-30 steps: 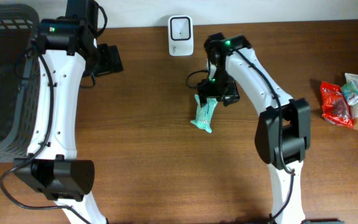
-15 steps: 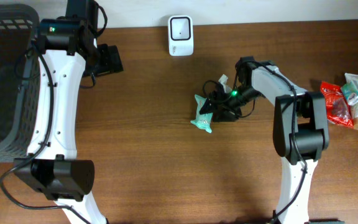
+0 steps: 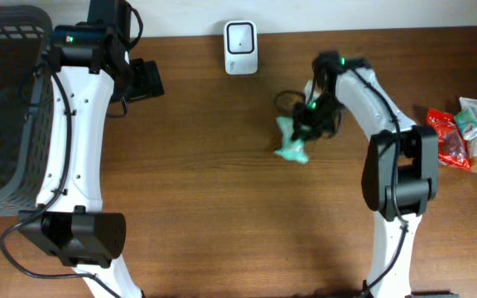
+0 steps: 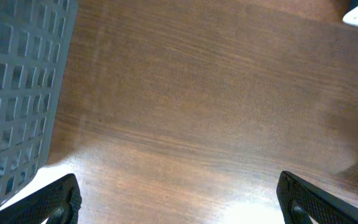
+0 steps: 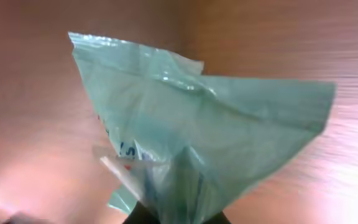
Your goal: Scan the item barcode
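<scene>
Item: green plastic packet [image 5: 197, 130], translucent and crumpled, flaring wide at the top and narrowing to bottom centre. There the dark tips of the right gripper [image 5: 178, 219] pinch it. Marking: white patch [image 5: 120, 165] with blue and red print, lower left. Backdrop: wooden table [image 5: 30, 93], blurred.

Overhead: bright, even, diffuse light, with only faint soft shadows on the table [image 3: 222, 207]. The teal packet [image 3: 291, 142], the right gripper [image 3: 306, 126] and its forearm are smeared by blur; the rest is sharp. Left wrist: soft overall, with white glare on the wood just ahead of the left gripper [image 4: 179, 208] and basket [image 4: 17, 93] mesh to its left reasonably crisp. Right wrist: the packet fills the frame with glints on the film. The table behind is defocused, washed pink, with glare low on both sides.
</scene>
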`<state>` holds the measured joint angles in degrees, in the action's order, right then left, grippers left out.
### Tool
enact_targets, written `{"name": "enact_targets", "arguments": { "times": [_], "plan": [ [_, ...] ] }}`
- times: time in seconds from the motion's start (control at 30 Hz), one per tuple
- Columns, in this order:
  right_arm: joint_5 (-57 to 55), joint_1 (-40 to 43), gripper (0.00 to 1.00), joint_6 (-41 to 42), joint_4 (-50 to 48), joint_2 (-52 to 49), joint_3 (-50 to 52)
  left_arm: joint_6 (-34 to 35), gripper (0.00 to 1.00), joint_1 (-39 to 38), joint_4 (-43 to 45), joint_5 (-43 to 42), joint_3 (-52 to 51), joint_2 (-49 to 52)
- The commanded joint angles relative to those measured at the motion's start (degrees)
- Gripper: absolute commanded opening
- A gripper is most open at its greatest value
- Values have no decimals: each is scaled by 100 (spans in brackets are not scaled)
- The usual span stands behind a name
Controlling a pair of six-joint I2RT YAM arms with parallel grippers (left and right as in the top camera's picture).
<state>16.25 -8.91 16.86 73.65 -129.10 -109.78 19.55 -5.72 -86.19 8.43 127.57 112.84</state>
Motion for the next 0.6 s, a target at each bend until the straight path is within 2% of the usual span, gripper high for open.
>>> {"name": "enact_targets", "arguments": {
  "times": [0.0,0.07,0.17,0.37,0.43,0.47,0.5,0.57],
  "plan": [
    [-3790,-514,4,1104,660,190,-667,35,99,-13,-2,42,-13,7],
    [-4717,-754,4,1552,914,131,-573,35,99,-13,-2,42,-13,9],
    [-5355,-986,4,1816,887,-92,-90,35,99,-13,-2,42,-13,9],
    [-4653,-1287,4,1814,380,-365,605,35,99,-13,-2,42,-13,7],
    [-4266,-1523,8,1812,269,-365,647,35,99,-13,-2,42,-13,9],
    [-3921,-1738,16,1805,205,-365,595,35,99,-13,-2,42,-13,9],
    [-3799,-1834,41,1792,170,-365,555,35,99,-13,-2,42,-13,9],
    [-3515,-2138,82,1792,92,-365,304,35,99,-13,-2,42,-13,9]
  ]
}}
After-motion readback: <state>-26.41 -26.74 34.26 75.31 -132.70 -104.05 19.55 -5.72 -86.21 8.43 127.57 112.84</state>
